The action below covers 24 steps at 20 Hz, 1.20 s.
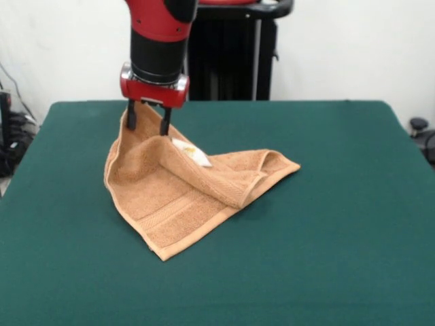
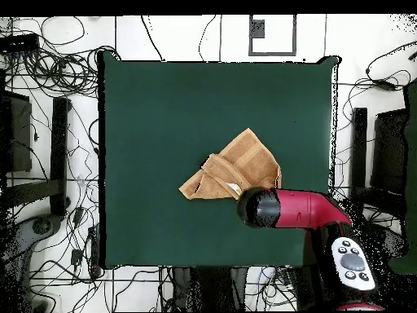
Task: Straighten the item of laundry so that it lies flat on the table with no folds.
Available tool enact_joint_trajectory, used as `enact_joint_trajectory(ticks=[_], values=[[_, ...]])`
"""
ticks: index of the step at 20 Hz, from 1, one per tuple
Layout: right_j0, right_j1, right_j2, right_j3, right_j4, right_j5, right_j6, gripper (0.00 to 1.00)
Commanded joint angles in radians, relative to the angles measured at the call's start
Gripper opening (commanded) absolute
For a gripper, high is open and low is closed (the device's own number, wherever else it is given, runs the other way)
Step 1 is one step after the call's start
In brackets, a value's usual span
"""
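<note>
The small orange-tan terry cloth towel (image 1: 178, 204) reaches up with one corner to the gripper (image 1: 146, 125) and spreads out below it, its raised corner between the two black fingers (image 1: 165, 121), which are wide open. From that lifted point the cloth slopes down and away from the tool towards the camera in the front view, ending in a pointed corner resting on the table. One side is folded over on itself into a thick ridge that runs out sideways from beneath the gripper, and a small white tag (image 1: 192, 153) shows just below the fingers on this fold. Woven border bands cross the lower flat part. The towel lies on the large dark green felt-like table (image 1: 340, 238), directly under the red and black arm (image 2: 293, 209).
</note>
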Motion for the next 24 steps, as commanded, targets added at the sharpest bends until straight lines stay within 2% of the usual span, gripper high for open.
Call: enact_joint_trajectory(ticks=[1,14,24], values=[[0.062,0.025,0.012,-0.006,0.038,0.028,0.143,1.00],[0.065,0.019,-0.001,0.002,0.041,0.037,0.125,1.00],[0.057,0.083,0.019,-0.032,0.044,0.004,0.124,1.00]])
